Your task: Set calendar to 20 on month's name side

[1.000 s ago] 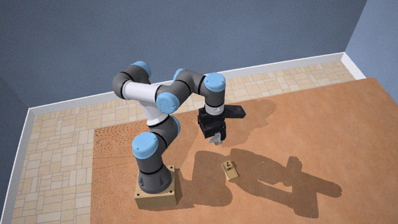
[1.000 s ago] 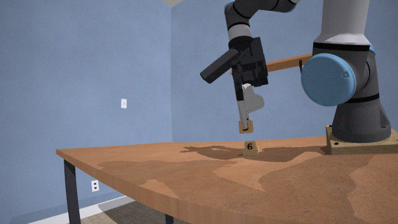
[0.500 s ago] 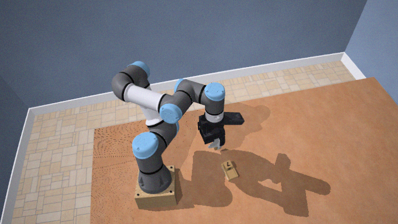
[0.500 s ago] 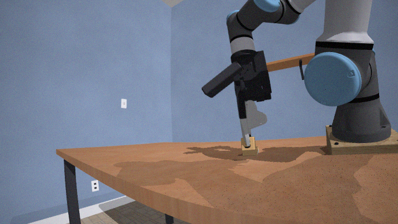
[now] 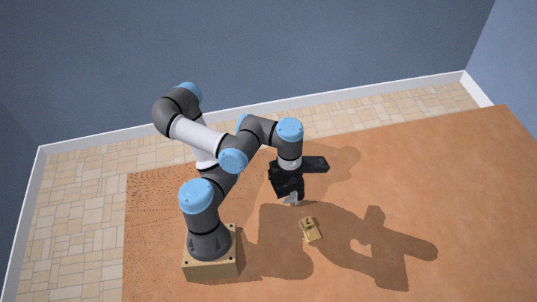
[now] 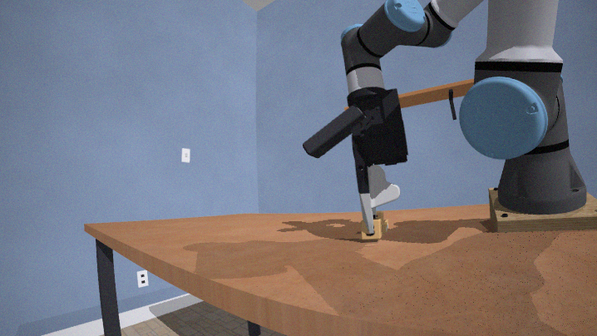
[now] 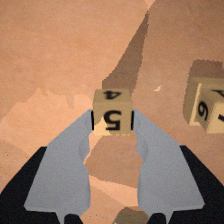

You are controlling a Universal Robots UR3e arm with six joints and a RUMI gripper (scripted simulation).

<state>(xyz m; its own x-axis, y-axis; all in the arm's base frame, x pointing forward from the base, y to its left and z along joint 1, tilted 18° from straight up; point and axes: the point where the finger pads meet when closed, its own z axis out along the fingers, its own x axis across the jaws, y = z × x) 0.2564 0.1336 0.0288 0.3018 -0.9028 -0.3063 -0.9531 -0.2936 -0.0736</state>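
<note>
The pincer [image 5: 295,202] [image 6: 371,232] [image 7: 112,110] grips a cube [image 6: 371,229] [image 7: 112,112] reading "5" and "4"; another [image 7: 213,111] shows "6".

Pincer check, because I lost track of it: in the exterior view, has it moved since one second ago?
Yes, downward: the pincer had its tips above the line of the table's far edge; they now show below it.
</note>
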